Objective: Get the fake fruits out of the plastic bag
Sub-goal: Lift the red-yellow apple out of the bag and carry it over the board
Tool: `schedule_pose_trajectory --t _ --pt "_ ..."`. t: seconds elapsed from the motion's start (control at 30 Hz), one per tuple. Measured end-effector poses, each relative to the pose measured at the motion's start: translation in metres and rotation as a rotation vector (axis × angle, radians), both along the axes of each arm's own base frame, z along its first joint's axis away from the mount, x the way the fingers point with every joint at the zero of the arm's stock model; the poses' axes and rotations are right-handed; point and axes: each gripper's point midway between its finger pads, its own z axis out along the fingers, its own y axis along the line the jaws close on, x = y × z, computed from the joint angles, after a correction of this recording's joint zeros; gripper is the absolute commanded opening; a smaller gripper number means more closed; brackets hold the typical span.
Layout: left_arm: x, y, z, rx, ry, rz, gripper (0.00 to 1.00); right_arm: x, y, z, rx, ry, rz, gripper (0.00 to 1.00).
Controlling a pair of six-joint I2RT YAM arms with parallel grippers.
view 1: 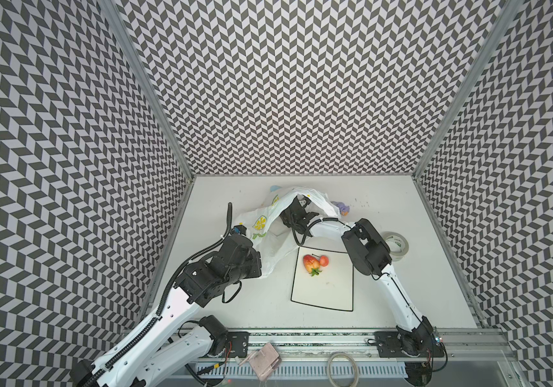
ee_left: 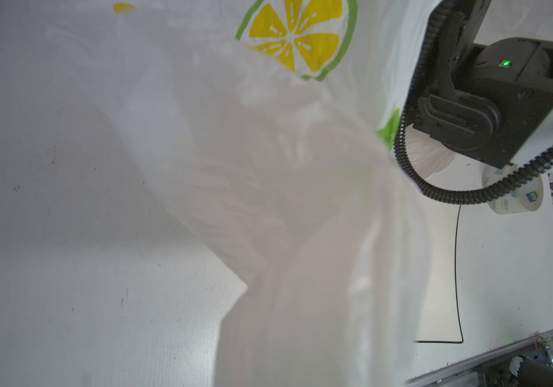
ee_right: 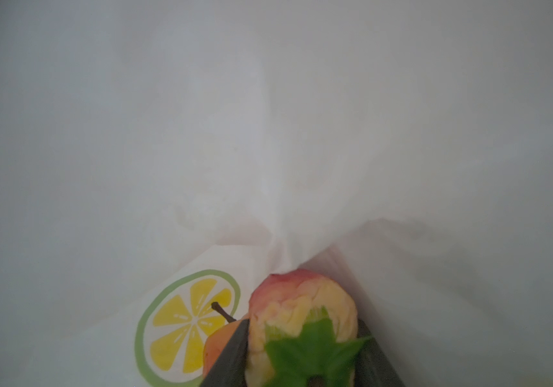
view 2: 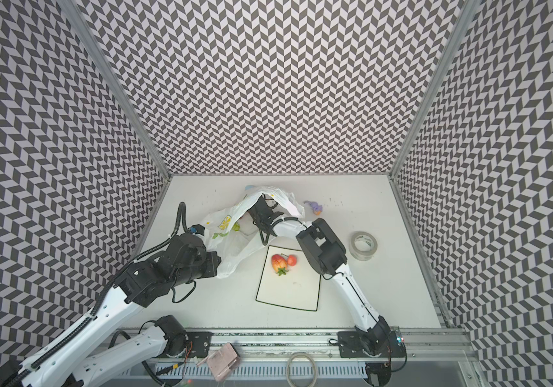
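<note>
Checking target posn first: where's the fruit, and which step is this? (Op.)

Step = extraction, third pick by my reading. Glossy red-and-yellow toy strawberry with green leaves [ee_right: 301, 308] lies inside the thin white lemon-print plastic bag [ee_right: 268, 134], near a gathered corner. Small round orange-red toy fruit with a dark stem [ee_right: 218, 345] sits right against it. No other fruit shows in the bag from this view. (Tech.)

Jaw status, both arms? (Op.)

Right gripper [ee_right: 303, 323]: inside the bag mouth, jaws set against both flanks of the toy strawberry, clamped on it as far as the wrist view shows; grip firmness not verifiable. Left gripper [view 1: 257, 264]: fingers hidden in both top views & in its own wrist view; jaws together. Bag film bunches toward it, so judged pinching the bag edge and propping the mouth up like a tent. (Tech.)

Next move reqs? (Op.)

Judgement only: withdraw R arm along its entry line, clear of the film so nothing snags; L arm to hold the mouth up. Then carry to the white square black-rimmed plate [view 1: 322, 295], just beside the bag, where a second strawberry [view 1: 311, 263] & a second round fruit [view 1: 324, 260] lie side by side. Watch the stemmed fruit: it may roll when its neighbour lifts. (Tech.)
</note>
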Motion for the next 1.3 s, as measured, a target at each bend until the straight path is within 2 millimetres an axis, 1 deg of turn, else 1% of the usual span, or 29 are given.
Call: schedule_pose_trajectory --t 0.13,0.27,0.33,0.43,0.67,0.83,1.03,1.3 --pt "0.001 0.0 0.001 -0.001 -0.005 0.005 0.0 -0.011 -0.001 0.001 -0.009 -0.025 0.059 0.37" --pt "0.003 0.0 0.003 -0.009 -0.015 0.013 0.0 -0.032 -0.003 0.01 -0.019 -0.046 0.144 0.37" --pt "0.004 -0.001 0.004 -0.013 -0.02 0.013 0.0 -0.044 -0.005 0.019 -0.013 -0.058 0.178 0.37" --pt "0.005 -0.002 0.006 -0.02 -0.026 0.016 0.0 -0.065 -0.005 0.039 0.015 -0.082 0.236 0.37" --pt "0.007 -0.001 0.007 -0.022 -0.036 0.026 0.0 -0.113 0.003 0.087 0.048 -0.149 0.448 0.37" --pt "0.008 0.0 0.007 -0.018 -0.04 0.031 0.0 -0.148 0.002 0.11 0.017 -0.193 0.617 0.37" --pt "0.011 -0.002 0.014 -0.019 -0.054 0.028 0.0 -0.186 -0.012 0.131 -0.065 -0.252 0.784 0.37" --pt "0.012 -0.002 0.015 -0.012 -0.06 0.024 0.0 -0.239 -0.043 0.16 -0.153 -0.352 0.949 0.38"
